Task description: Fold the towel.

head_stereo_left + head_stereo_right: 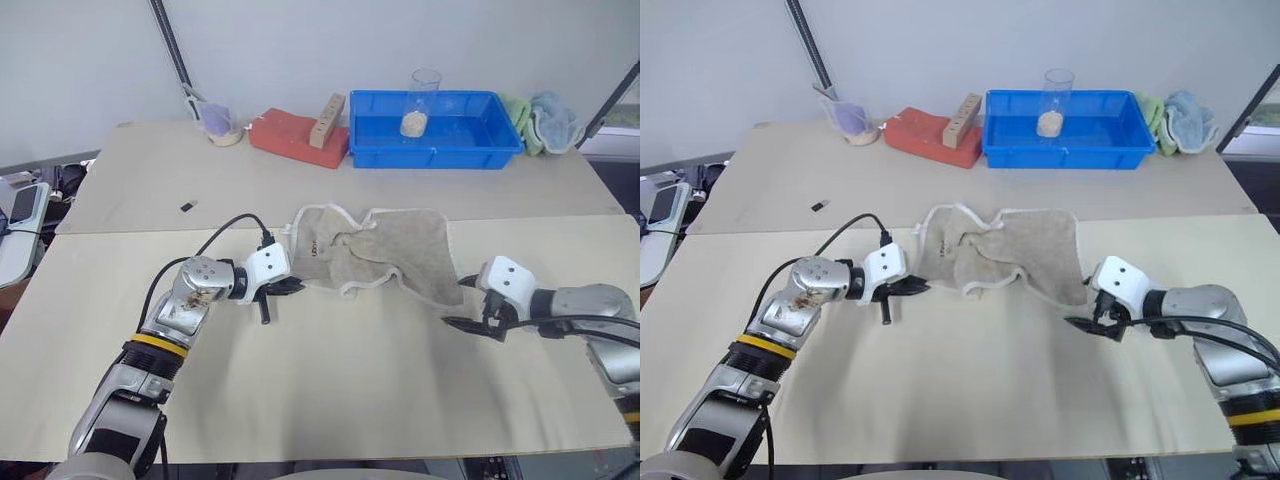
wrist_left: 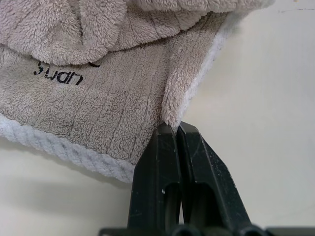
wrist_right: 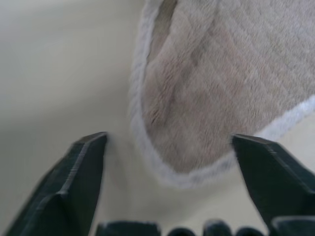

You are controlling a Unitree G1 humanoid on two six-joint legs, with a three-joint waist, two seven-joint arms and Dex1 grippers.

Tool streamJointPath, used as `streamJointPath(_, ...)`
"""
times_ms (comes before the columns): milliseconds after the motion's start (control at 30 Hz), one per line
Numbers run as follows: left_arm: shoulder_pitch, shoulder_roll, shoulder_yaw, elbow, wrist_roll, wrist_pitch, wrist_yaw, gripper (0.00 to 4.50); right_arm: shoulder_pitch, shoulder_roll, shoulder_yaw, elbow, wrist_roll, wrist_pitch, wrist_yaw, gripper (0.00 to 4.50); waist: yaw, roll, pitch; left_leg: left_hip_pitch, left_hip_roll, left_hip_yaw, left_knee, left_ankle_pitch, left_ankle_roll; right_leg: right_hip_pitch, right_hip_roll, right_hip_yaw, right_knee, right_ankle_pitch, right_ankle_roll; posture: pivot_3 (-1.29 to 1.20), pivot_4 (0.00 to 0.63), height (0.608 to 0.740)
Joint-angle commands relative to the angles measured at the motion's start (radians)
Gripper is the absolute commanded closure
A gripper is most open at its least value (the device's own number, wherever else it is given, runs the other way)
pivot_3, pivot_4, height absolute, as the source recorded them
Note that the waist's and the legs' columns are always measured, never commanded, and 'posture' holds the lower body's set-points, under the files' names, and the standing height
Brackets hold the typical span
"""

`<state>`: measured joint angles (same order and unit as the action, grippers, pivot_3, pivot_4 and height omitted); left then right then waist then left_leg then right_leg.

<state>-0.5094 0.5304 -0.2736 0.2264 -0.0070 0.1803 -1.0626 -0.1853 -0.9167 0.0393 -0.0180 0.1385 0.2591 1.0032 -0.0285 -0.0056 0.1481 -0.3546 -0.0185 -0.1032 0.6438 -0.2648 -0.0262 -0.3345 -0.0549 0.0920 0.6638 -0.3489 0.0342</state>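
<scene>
I see a pale counter (image 1: 330, 380) against a white wall, the towel (image 1: 385, 250) rumpled at its middle. My left gripper (image 1: 283, 288) reaches in low, its fingers (image 2: 167, 162) pinched shut on the towel's near-left edge. My right gripper (image 1: 468, 305) angles toward the near-right corner, fingers (image 3: 83, 162) spread, touching nothing.

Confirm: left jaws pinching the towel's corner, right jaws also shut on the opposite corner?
Not quite. The left gripper does pinch the towel, but the right wrist view shows the right gripper with its jaws open, straddling the other corner without gripping it.
</scene>
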Motion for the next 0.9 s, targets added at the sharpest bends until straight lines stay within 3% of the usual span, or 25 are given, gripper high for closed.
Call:
streamJointPath(33,0.017,0.027,0.021,-0.031,-0.016,0.011,-0.011,4.50,-0.011,-0.005,0.019,0.048,-0.047,-0.041,-0.001,1.81,0.000,0.001,0.000,0.000,0.000,0.000,0.000,0.000,0.000,0.000,0.000,0.000,0.000,0.000,0.000,0.00,0.150,0.740)
streamJointPath(300,0.039,0.080,0.048,-0.019,-0.035,0.005,-0.033,4.50,0.012,-0.029,0.009,0.049,-0.045,-0.072,0.024,4.49,0.001,0.002,-0.001,0.000,0.000,-0.001,0.000,0.000,0.000,0.000,0.000,0.000,0.000,0.000,0.000,0.00,0.150,0.740)
streamJointPath(467,0.051,0.177,0.100,-0.076,-0.129,0.080,-0.143,4.50,0.096,-0.122,-0.108,-0.115,0.092,0.028,0.134,4.49,0.008,0.005,-0.003,-0.001,0.000,-0.001,0.000,0.000,0.000,0.000,0.000,-0.001,0.000,0.000,0.000,0.00,0.150,0.740)
streamJointPath(633,-0.018,0.228,0.172,-0.107,-0.268,0.269,-0.220,4.50,0.121,-0.227,-0.262,-0.232,0.238,0.176,0.217,4.49,0.010,0.005,0.000,-0.002,0.000,-0.002,0.000,0.000,0.000,-0.001,-0.001,-0.001,0.000,0.000,0.000,0.00,0.150,0.740)
streamJointPath(767,-0.239,0.140,0.219,0.122,-0.249,0.264,-0.093,4.50,-0.115,-0.232,-0.214,-0.085,0.213,0.178,0.193,4.49,0.012,0.002,0.002,-0.001,0.000,-0.002,0.000,0.001,0.001,0.001,-0.001,-0.003,0.000,0.000,0.000,0.00,0.150,0.740)
streamJointPath(900,-0.513,0.064,0.252,0.430,-0.211,0.178,0.022,4.50,-0.492,-0.171,-0.085,0.217,0.092,0.090,0.174,4.49,0.002,0.001,0.004,-0.002,-0.002,-0.001,0.000,0.002,0.001,-0.001,-0.001,-0.004,-0.001,0.000,0.000,0.00,0.150,0.740)
